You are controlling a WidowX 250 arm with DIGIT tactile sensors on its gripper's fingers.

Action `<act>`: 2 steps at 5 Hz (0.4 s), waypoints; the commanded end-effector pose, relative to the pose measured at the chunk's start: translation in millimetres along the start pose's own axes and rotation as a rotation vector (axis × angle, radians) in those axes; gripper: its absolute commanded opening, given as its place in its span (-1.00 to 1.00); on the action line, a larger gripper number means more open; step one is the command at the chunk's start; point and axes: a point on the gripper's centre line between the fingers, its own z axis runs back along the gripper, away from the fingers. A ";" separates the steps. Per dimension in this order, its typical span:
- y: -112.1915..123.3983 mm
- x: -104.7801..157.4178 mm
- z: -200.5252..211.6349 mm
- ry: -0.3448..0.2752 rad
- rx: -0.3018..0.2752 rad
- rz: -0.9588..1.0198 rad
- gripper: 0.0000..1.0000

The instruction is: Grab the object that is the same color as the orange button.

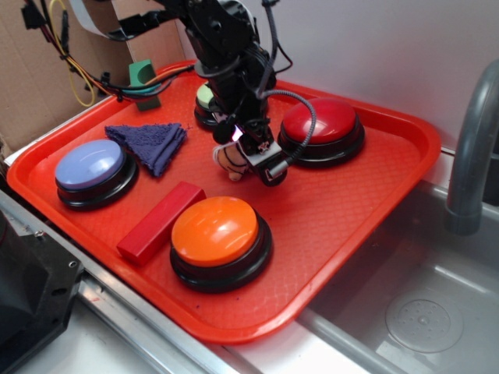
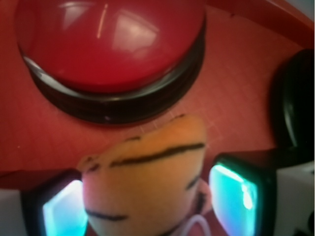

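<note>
Orange plush tiger (image 2: 147, 182) sitting between your gripper (image 1: 248, 162) pads, jaws pinching it, red button (image 2: 110, 44) lying at 12 o'clock beyond.

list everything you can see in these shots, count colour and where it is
tray: 1, red, on the counter beside the sink
orange button: 1, orange dome on black base, front of tray
red button: 1, red dome on black base, back right of tray
blue button: 1, pale blue dome on black base, left of tray
green button: 1, pale green, back of tray, mostly hidden by the arm
red block: 1, red, left of the orange button
cloth: 1, dark blue, folded, right of the blue button
green block: 1, dark green, back left corner of tray
sink: 1, steel, right
faucet: 1, grey, right edge
plush tiger: 1, orange with black stripes, between the jaws
gripper: 1, black, jaws either side of the tiger
</note>
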 end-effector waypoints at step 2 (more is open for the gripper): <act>26.7 5.2 53.8 0.017 -0.018 0.172 -1.00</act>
